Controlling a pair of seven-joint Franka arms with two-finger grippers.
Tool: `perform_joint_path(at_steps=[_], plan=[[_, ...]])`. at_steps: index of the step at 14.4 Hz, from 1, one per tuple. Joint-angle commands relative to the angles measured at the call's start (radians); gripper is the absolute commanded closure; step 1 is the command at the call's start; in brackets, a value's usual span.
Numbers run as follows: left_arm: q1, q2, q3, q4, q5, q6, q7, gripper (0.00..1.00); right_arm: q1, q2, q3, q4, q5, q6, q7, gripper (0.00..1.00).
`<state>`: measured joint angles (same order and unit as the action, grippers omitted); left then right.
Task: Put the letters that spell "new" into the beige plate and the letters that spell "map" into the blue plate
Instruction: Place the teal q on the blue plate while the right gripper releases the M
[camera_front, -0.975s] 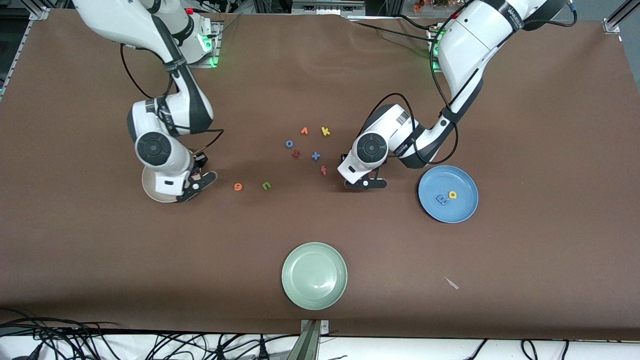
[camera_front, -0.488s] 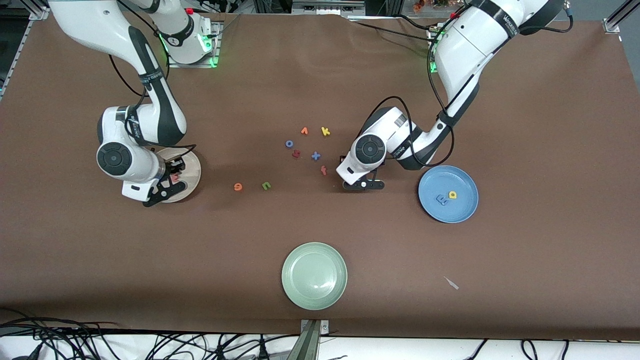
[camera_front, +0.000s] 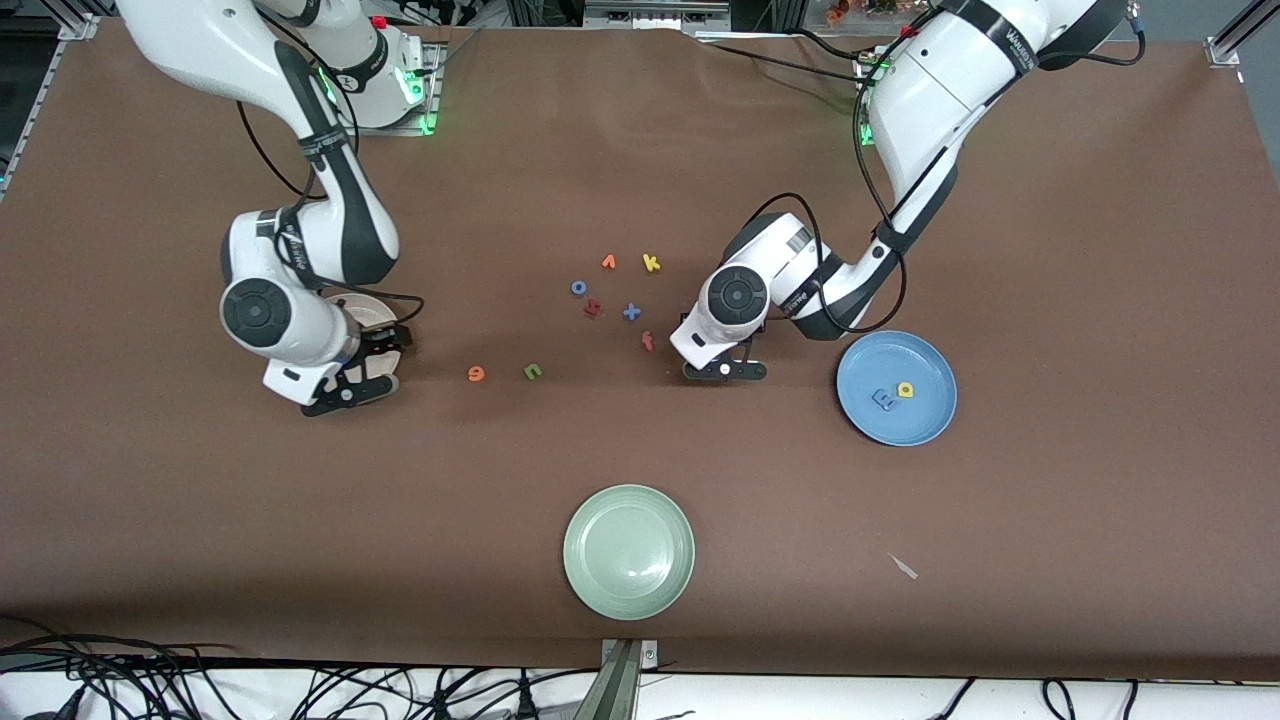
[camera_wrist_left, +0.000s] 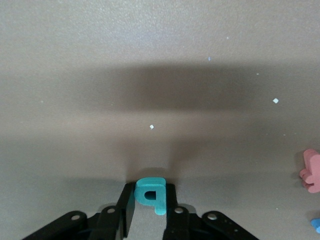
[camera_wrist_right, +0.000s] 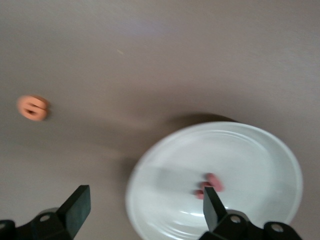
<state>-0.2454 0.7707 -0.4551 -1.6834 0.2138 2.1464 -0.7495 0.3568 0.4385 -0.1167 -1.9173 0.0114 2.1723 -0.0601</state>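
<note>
My left gripper (camera_front: 726, 370) is down at the table between the red f (camera_front: 648, 341) and the blue plate (camera_front: 862, 362). It is shut on the teal p (camera_wrist_left: 150, 194), which lies flat between the fingers. The blue m (camera_front: 884, 400) and yellow a (camera_front: 906, 390) lie in the blue plate. My right gripper (camera_front: 352, 388) hangs open over the edge of the beige plate (camera_front: 371, 312), most of which the arm hides. The pink-red w (camera_wrist_right: 210, 186) lies in the beige plate (camera_wrist_right: 150, 165). The orange e (camera_front: 476, 374) and green n (camera_front: 533, 371) lie on the cloth beside that plate.
A loose cluster of letters lies mid-table: yellow k (camera_front: 651, 263), orange v (camera_front: 608, 262), blue x (camera_front: 631, 312), a blue ring-shaped letter (camera_front: 578, 288) and a red piece (camera_front: 592, 308). The pale green plate (camera_front: 629, 565) sits near the front edge. A small scrap (camera_front: 905, 567) lies beside it.
The right gripper swung over the beige plate, opened and let the pink-red w drop into it. The left gripper closed on the teal p.
</note>
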Motion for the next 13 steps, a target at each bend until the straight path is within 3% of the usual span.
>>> perform_joint_path(at_steps=[1, 4, 9, 13], plan=[[-0.002, 0.024, 0.006, 0.013, 0.035, 0.012, 0.006, 0.9, 0.001, 0.005, 0.055, 0.035, 0.013, 0.0, 0.15, 0.0], [0.014, 0.01, 0.004, 0.034, 0.032, -0.006, 0.016, 0.95, 0.005, 0.038, 0.104, 0.038, 0.015, 0.078, 0.256, 0.0], [0.089, -0.014, 0.001, 0.195, 0.018, -0.293, 0.16, 0.94, 0.025, 0.065, 0.127, -0.031, 0.015, 0.266, 0.344, 0.0], [0.204, -0.041, 0.006, 0.217, 0.035, -0.416, 0.362, 0.93, 0.03, 0.086, 0.132, -0.069, 0.015, 0.337, 0.361, 0.0]])
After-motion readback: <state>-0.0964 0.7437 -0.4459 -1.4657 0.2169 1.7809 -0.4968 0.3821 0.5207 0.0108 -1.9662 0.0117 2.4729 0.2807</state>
